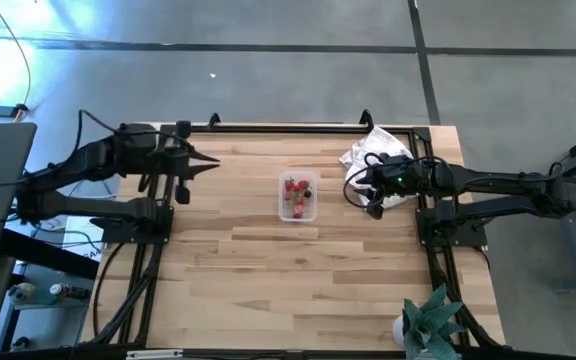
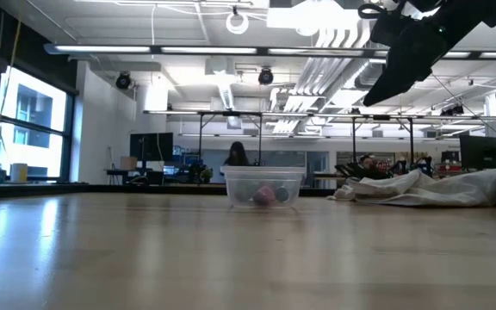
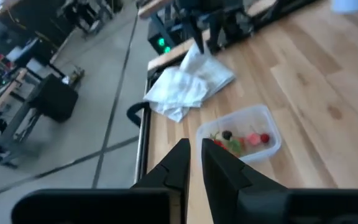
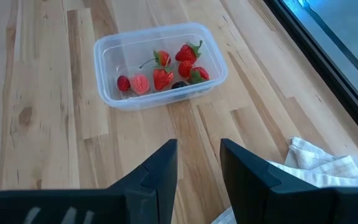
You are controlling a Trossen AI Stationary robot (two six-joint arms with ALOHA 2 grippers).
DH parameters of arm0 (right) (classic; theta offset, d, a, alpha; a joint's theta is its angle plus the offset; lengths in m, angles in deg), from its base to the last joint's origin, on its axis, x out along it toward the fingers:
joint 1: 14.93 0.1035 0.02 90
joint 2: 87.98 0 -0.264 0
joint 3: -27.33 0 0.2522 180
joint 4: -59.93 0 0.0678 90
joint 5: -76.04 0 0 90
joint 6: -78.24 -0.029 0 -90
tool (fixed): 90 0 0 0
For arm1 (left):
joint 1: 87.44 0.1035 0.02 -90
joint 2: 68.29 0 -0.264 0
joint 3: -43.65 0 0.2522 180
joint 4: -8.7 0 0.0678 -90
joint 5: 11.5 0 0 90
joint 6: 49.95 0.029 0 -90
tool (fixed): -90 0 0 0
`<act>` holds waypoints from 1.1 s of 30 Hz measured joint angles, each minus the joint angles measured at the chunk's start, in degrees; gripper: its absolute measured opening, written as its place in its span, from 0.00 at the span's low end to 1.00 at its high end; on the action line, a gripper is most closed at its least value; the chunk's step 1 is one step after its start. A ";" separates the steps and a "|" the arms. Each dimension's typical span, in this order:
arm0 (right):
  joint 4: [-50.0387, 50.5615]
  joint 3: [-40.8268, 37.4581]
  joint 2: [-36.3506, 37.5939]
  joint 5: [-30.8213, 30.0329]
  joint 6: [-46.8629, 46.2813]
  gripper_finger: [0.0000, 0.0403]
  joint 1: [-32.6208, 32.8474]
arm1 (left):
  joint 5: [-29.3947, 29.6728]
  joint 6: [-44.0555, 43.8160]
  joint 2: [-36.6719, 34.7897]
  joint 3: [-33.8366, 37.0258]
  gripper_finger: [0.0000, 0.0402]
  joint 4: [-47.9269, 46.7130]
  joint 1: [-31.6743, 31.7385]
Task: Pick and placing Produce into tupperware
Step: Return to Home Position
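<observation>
The tupperware (image 1: 282,200), a small clear tub, stands on its base at the middle of the wooden table. Several pieces of produce (image 4: 166,71) lie in it, mostly red strawberries and one dark piece. My left gripper (image 1: 216,165) hovers shut and holds nothing. It is left of the tub, high above the table, and points toward the tub (image 3: 253,112). My right gripper (image 4: 199,149) stands open to the right of the tub, above the edge of a white cloth, with nothing between its fingers. In the low view the tub (image 2: 263,188) shows with the produce behind its wall.
A crumpled white cloth (image 1: 376,150) lies at the far right of the table, beside my right arm and under it (image 4: 322,165). A green paper plant (image 1: 430,320) stands at the near right corner. Black rails frame the table. A person (image 2: 237,155) sits in the room beyond.
</observation>
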 joint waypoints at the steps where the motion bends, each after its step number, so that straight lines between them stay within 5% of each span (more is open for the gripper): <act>1: -0.02 0.00 0.02 -0.02 0.00 0.28 -0.02 | -1.87 -0.01 -1.29 1.33 0.08 0.79 1.21; 9: 0.00 0.00 0.00 -0.02 0.00 0.28 -0.02 | -28.13 2.18 -5.58 6.38 0.07 7.25 8.75; 17: -0.02 0.01 0.00 -0.02 0.00 0.28 -0.02 | -35.65 5.57 -2.87 7.26 0.07 8.05 14.66; 21: -0.02 0.00 0.02 0.00 0.00 0.28 -0.02 | -35.41 0.92 -4.47 10.89 0.07 13.90 18.36; 33: -0.01 0.00 0.00 -0.01 0.00 0.28 -0.02 | -18.59 -7.49 -23.75 13.76 0.07 11.97 23.33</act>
